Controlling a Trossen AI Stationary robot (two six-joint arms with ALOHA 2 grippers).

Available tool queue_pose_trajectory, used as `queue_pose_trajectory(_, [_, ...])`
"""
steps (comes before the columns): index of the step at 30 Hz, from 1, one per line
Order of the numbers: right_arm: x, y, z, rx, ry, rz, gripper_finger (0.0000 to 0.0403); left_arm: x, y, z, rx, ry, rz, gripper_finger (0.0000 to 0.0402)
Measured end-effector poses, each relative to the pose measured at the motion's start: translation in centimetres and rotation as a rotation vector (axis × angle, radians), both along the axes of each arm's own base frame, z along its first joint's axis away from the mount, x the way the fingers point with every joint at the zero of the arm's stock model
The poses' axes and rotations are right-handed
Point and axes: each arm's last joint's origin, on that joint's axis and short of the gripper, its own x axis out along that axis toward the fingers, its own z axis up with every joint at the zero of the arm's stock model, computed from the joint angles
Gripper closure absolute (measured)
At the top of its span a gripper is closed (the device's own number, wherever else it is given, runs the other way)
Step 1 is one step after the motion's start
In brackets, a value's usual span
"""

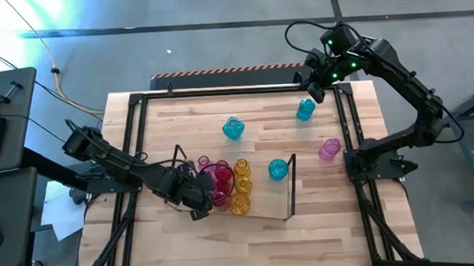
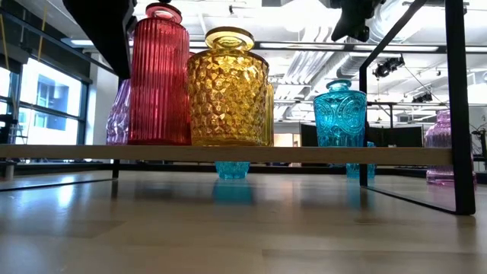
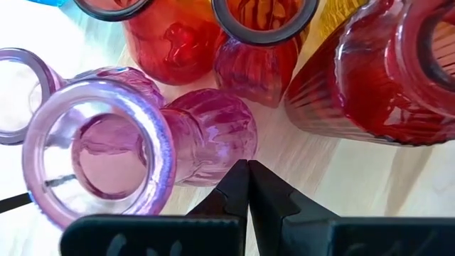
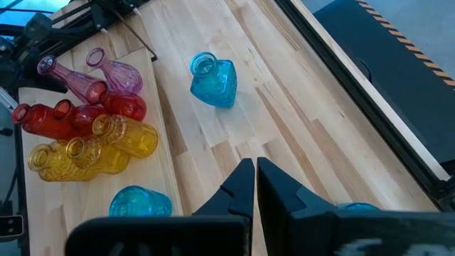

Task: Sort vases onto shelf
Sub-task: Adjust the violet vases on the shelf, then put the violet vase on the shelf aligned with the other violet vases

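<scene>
glass vases (image 1: pixel 224 183) are hard, slick and easy to break, so pinch the thin neck softly; most stand on the shelf (image 1: pixel 262 210), three wait on the table (image 1: pixel 187 124), and both the left gripper (image 3: pixel 247 171) and right gripper (image 4: pixel 254 171) are pressed shut on nothing.

The right claw (image 4: pixel 254 186) hung with its two dark fingers pressed together above the pale wooden table (image 4: pixel 298 128). A cyan vase (image 4: pixel 214 80) stood alone on the bare planks, and well apart from it, on the shelf (image 4: pixel 167 160), a tight cluster held pink vases (image 4: pixel 106 75), red vases (image 4: pixel 71 114) and yellow-amber vases (image 4: pixel 99 149). Another cyan vase (image 4: pixel 139 202) stood on the shelf just beyond the yellow-amber vases, nearer the claw than the lone cyan vase was.
</scene>
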Motion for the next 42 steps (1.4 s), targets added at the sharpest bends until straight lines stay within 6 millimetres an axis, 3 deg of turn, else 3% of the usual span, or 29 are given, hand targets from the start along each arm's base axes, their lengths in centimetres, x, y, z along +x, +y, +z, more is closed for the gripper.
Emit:
queue_pose_trajectory(9, [0.0, 0.0, 0.0, 0.0, 0.004, 0.004, 0.0402, 0.0, 0.0, 0.0, -0.002, -0.012, 0.036, 0.0402])
queue_pose_trajectory(15, [-0.1, 0.1, -0.1, 0.006, 0.012, 0.006, 0.0402, -0.1, -1.3, 1.0, -0.129, 0.004, -0.002, 0.0402])
queue_pose_trajectory(19, [-0.4, 0.4, 0.2, -0.001, 0.005, 0.008, 0.0402, 0.0, -2.5, 4.1, -0.186, -0.048, -0.041, 0.0402])
queue_pose_trajectory(22, [-0.7, 0.7, 0.4, -0.015, -0.005, 0.015, 0.0402, -0.5, -2.5, 7.1, -0.134, -0.076, -0.031, 0.0401])
queue_pose_trajectory(28, [-1.5, 1.8, 0.2, 0.053, 0.022, 0.109, 0.0402, -2.7, 0.0, 13.8, 0.077, -0.113, 0.057, 0.0402])
queue_pose_trajectory(31, [-2.2, 2.7, -0.4, 0.137, 0.121, 0.134, 0.0402, -3.5, 1.4, 17.0, 0.118, -0.246, 0.053, 0.0402])
queue_pose_trajectory(38, [-2.1, 4.6, -1.1, 0.211, 0.181, 0.065, 0.0392, -9.1, 5.7, 22.0, 0.194, -0.459, 0.113, 0.0402])
queue_pose_trajectory(42, [-2.0, 5.7, -3.8, 0.292, 0.352, -0.033, 0.0357, -13.2, 8.2, 24.0, 0.285, -0.587, 0.162, 0.0401])
